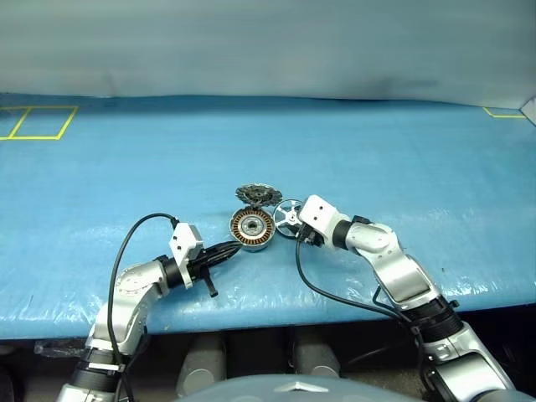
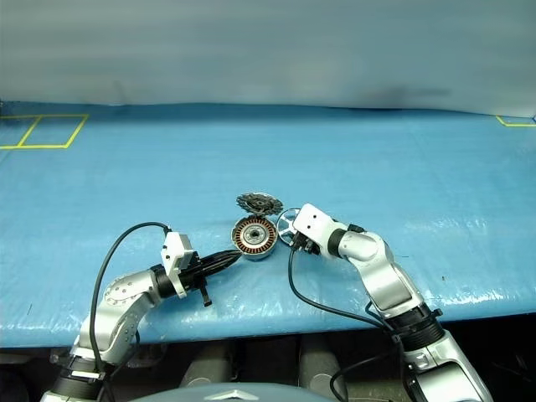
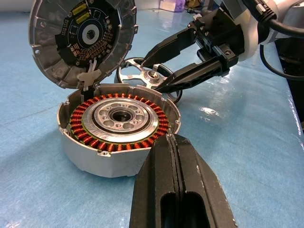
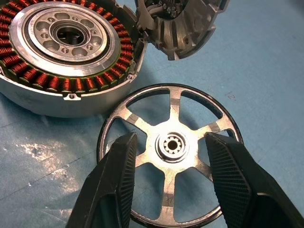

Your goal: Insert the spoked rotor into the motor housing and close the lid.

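The motor housing, a silver cup with copper windings, sits open on the blue table. Its lid stands tilted up at the housing's far edge, its inner face with a dark circuit board showing. The spoked rotor lies flat on the table just right of the housing. My right gripper hovers open over the rotor, one finger on each side of the hub. My left gripper is shut on nothing, its tips right beside the housing's near rim.
The table is covered with a blue sheet. Yellow tape squares mark its back left corner, and another yellow mark its back right. The front edge runs just below both arms. Black cables loop by each wrist.
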Motion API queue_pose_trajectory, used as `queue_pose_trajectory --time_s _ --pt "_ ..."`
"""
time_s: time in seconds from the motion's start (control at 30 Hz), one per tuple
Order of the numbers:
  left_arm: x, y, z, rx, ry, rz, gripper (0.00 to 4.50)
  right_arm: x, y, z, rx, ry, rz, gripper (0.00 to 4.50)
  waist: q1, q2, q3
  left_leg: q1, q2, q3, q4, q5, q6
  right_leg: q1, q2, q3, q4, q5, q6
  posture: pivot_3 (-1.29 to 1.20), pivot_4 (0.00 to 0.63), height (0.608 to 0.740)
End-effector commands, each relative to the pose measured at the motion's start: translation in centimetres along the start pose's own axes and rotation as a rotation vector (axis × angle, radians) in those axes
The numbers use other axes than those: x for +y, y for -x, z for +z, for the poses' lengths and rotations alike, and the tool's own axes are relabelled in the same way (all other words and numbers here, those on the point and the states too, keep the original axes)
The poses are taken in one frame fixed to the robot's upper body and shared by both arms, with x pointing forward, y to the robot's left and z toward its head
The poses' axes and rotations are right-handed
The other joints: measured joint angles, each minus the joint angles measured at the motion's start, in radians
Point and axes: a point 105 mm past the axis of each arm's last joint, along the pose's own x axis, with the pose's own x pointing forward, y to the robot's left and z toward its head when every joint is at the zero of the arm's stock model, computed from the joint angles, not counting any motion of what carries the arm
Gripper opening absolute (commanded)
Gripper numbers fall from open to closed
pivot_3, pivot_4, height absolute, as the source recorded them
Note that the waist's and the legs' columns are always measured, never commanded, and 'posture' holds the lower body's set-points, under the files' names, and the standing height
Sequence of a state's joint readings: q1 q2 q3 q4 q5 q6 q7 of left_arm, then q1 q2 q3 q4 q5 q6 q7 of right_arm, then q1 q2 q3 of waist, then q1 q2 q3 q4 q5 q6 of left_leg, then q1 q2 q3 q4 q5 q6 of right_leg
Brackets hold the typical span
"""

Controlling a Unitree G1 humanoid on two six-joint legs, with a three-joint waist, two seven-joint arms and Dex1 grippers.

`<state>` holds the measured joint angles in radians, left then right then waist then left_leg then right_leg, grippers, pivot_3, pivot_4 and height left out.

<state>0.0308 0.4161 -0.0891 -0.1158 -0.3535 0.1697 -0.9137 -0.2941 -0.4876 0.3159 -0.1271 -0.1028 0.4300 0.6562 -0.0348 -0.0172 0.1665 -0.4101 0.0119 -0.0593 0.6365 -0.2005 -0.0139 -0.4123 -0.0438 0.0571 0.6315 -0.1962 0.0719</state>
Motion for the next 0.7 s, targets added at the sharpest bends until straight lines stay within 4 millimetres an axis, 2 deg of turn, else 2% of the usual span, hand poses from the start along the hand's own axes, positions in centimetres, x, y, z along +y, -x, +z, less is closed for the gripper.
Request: queue_pose_trajectory --time_s 0.03,0.07,0.33,0.7 --pt "-0.2 -0.1 0.3 -0.013 -0.023 0.000 0.00 -0.1 0.4 -2.5 0.113 -0.042 -0.011 1.51 0.000 0.000 0.000 0.000 0.000 0.000 0.000 0.000 0.000 0.000 0.000 0.000 0.000 0.000 0.000 0.00 0.150 0.740" --pt "-0.1 -0.1 0.3 -0.013 -0.023 0.002 0.00 -0.1 0.4 -2.6 0.119 -0.041 -0.013 1.36 0.001 0.000 -0.001 0.000 0.000 0.000 0.000 0.000 0.000 0.000 0.000 0.000 0.000 0.000 0.000 0.00 0.150 0.740" --pt "-0.1 0.1 0.2 -0.008 -0.022 0.010 0.00 0.0 0.5 -2.8 0.125 -0.050 -0.027 1.36 0.005 0.000 -0.001 0.000 0.000 0.000 0.000 0.000 0.000 0.000 0.000 0.000 -0.001 0.000 0.000 0.00 0.150 0.740" --pt "-0.1 0.6 0.4 -0.052 0.009 0.007 0.00 -0.8 1.6 -1.3 0.022 -0.129 -0.082 1.33 0.010 0.000 -0.001 -0.001 0.000 0.000 0.000 0.000 0.000 -0.001 -0.001 -0.001 -0.002 0.000 0.000 0.00 0.150 0.740"
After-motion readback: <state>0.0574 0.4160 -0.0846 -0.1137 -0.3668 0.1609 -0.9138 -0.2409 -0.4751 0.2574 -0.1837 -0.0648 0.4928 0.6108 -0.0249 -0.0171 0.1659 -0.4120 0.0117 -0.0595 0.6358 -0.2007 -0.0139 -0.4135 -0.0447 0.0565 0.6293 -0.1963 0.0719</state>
